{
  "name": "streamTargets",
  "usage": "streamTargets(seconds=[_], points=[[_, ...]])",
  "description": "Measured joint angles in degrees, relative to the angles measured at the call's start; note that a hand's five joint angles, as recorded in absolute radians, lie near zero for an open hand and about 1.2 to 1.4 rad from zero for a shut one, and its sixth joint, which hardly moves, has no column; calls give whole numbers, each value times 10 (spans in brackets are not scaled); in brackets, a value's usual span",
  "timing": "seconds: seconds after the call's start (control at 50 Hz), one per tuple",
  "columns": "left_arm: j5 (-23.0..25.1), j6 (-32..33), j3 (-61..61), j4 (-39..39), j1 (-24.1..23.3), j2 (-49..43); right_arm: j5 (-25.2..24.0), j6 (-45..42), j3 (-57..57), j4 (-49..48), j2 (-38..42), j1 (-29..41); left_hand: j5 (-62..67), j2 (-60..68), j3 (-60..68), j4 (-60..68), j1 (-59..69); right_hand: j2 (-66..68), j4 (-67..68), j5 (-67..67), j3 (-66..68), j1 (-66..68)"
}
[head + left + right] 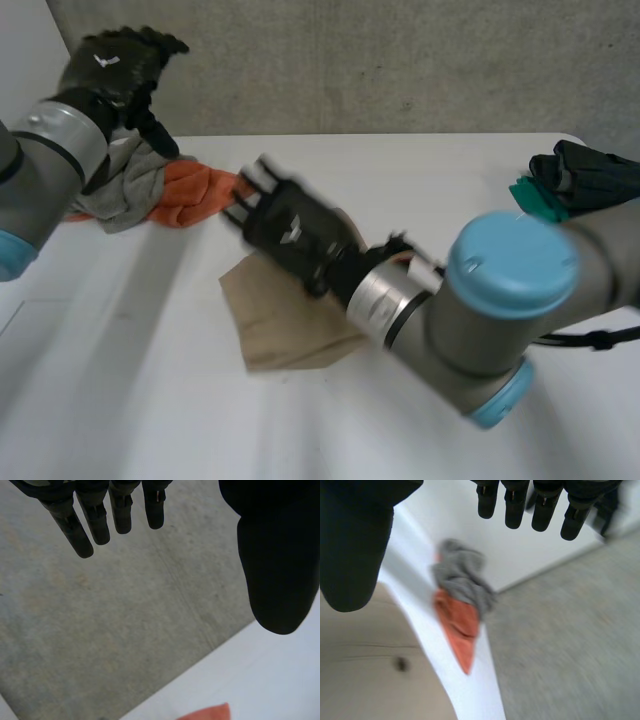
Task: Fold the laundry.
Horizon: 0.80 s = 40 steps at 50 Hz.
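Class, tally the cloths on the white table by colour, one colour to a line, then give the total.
tan cloth: 1
orange cloth: 1
grey cloth: 1
green cloth: 1
black cloth: 1
Total: 5

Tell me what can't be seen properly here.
Tan cloth: head view, partly under the right robot hand and right arm.
Grey cloth: head view, left arm covers one side.
Dark cloth pile: head view, cut by the edge.
Orange cloth: left wrist view, cut by the edge.
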Motion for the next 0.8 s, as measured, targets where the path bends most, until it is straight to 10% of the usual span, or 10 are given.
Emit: streamTargets(seconds=[0.24,0.54,0.8], points=[[-35,-90,73,-25,-29,7,69,408,-63,117,-86,-116,0,0,0,0,0,0,0,0,0,0],[-204,-108,80,-175,-199,-145,23,340,-268,365,116,-147,0,0,0,0,0,0,0,0,0,0],[-272,-112,89,-181,-230,-273,27,261,-323,403,223,-131,0,0,0,0,0,0,0,0,0,0]])
